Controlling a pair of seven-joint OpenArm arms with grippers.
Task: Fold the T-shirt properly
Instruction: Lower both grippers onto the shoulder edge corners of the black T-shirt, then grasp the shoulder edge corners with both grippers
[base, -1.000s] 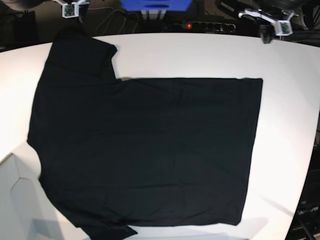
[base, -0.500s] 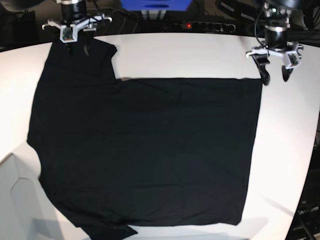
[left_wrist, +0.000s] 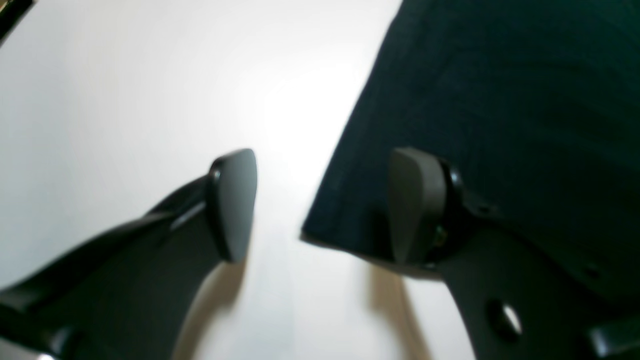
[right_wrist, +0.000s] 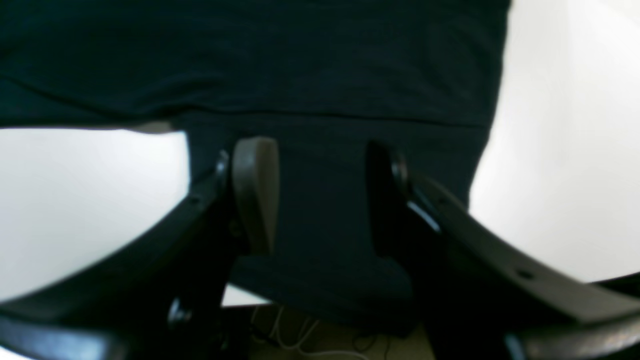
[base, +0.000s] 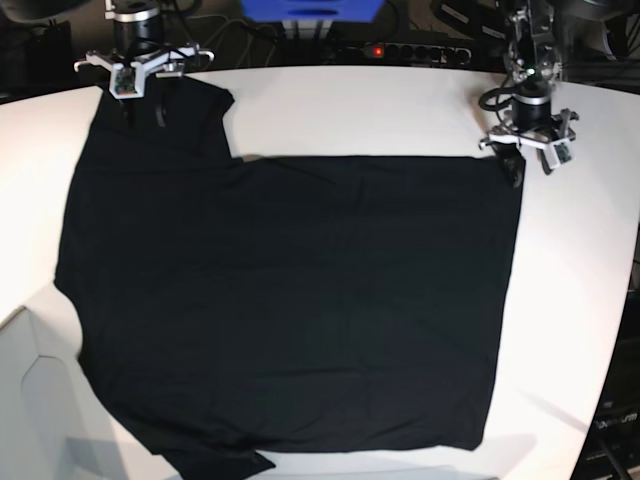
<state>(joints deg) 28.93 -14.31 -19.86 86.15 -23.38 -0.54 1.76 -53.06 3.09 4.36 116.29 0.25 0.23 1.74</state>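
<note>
The T-shirt lies flat and unfolded on the white counter, filling most of it. Its long axis runs left to right in the base view: sleeves and shoulders to the left, straight hem at the right. The near edge almost reaches the counter's front.

At the far right, the left gripper hangs over the hem's far corner, its fingers spread wide with nothing between them. In its wrist view one finger stands over bare counter and the other over cloth, so the corner lies just inside the gap.

At the far left, the right gripper hangs over the far sleeve, fingers open about halfway and holding nothing; black cloth lies directly beneath them.

Each arm is nearest its own far corner, so the coming move likely depends on both descending to pinch that far edge.
</note>
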